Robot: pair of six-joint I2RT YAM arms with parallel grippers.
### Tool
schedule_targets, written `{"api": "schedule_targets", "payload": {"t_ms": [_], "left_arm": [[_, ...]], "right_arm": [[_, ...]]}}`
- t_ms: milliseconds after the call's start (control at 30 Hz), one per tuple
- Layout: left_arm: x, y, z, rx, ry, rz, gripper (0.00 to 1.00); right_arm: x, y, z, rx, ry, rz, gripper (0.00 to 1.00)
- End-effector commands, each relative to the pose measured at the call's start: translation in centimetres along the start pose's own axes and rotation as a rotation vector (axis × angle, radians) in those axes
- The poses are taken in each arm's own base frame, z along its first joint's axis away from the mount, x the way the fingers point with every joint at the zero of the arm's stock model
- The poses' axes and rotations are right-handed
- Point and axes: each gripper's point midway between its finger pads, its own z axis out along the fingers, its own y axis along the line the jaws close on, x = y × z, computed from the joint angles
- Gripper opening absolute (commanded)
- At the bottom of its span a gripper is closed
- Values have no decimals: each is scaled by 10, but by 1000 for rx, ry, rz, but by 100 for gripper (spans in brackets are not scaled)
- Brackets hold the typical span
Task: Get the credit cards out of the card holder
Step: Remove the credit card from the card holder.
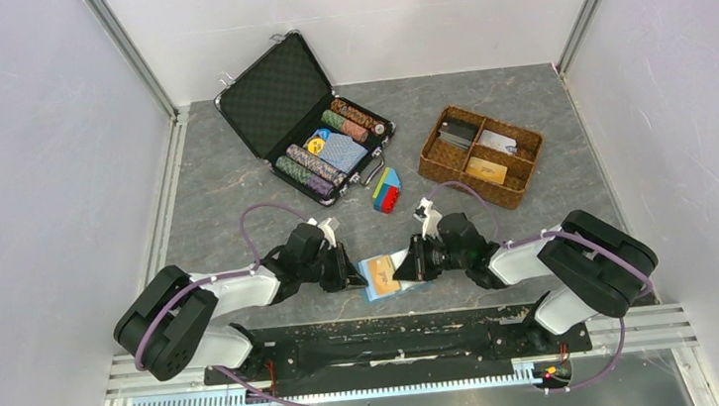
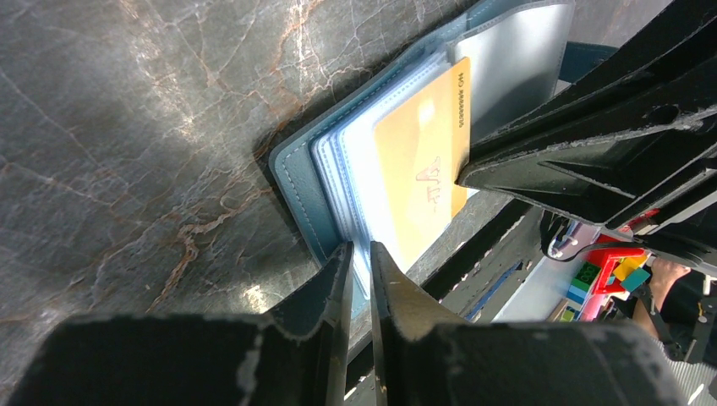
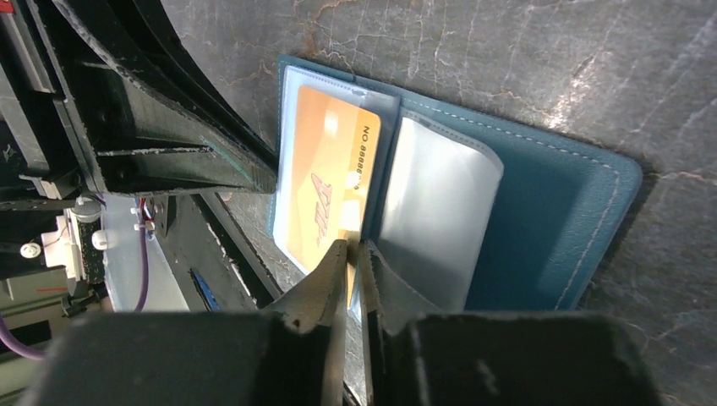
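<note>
The light-blue card holder lies open on the table near the front edge, between my two grippers. An orange-yellow credit card sits in a clear sleeve on its left page and sticks partly out. My right gripper is shut on that card's near edge. My left gripper is shut on the edge of the card holder, at its clear sleeves. The orange-yellow card also shows in the left wrist view. An empty clear sleeve stands up from the holder. No greyish card shows in the holder.
An open black chip case stands at the back centre. A brown wicker tray holding cards stands at the back right. A small stack of coloured blocks lies behind the grippers. The table's front edge is right beside the holder.
</note>
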Motion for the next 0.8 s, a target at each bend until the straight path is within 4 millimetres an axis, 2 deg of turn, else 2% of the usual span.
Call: {"api": "schedule_targets", "payload": {"t_ms": [0, 33, 367, 767], "left_arm": [[11, 27, 0, -101, 12, -30, 21], [12, 29, 0, -105, 13, -32, 21], [12, 31, 3, -125, 30, -29, 23], [3, 18, -2, -118, 26, -8, 26]], "right_arm": [[-6, 7, -4, -55, -35, -1, 4], [-7, 7, -6, -60, -39, 0, 0], [-15, 0, -21, -56, -81, 5, 0], [-43, -14, -53, 17, -142, -61, 0]]}}
